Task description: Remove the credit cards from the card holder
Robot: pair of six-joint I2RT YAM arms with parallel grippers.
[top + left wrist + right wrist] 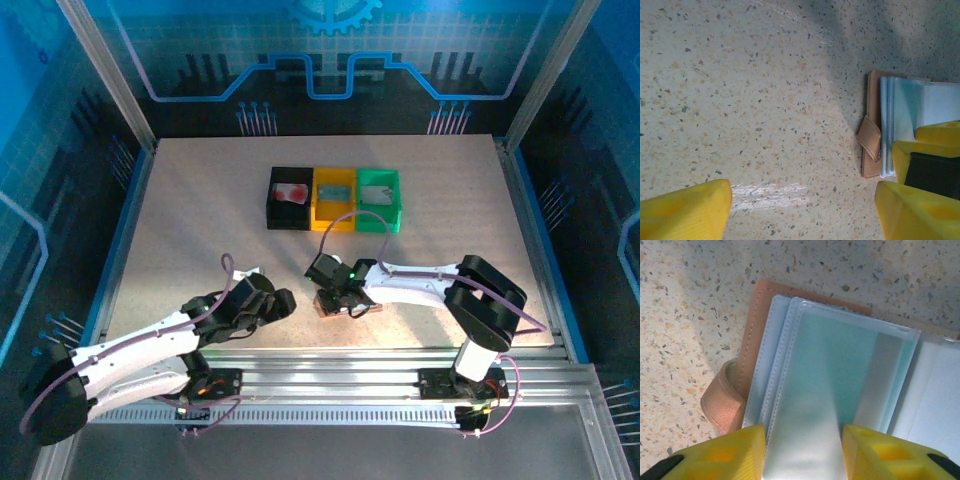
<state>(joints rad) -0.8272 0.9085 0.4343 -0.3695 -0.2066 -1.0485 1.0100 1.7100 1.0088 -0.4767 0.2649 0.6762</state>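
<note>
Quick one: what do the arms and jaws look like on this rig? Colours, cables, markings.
The left arm and right arm both have white link shells, black joints and black bases. A mauve cable loops along each arm. A green light glows at the right wrist. In the wrist views the jaws are blocky bright yellow plastic with black parts behind. No lettering is legible.

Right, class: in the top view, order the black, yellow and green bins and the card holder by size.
1. black bin, yellow bin, green bin: alike, unranked.
2. card holder: smallest, partly under the right gripper.
</note>
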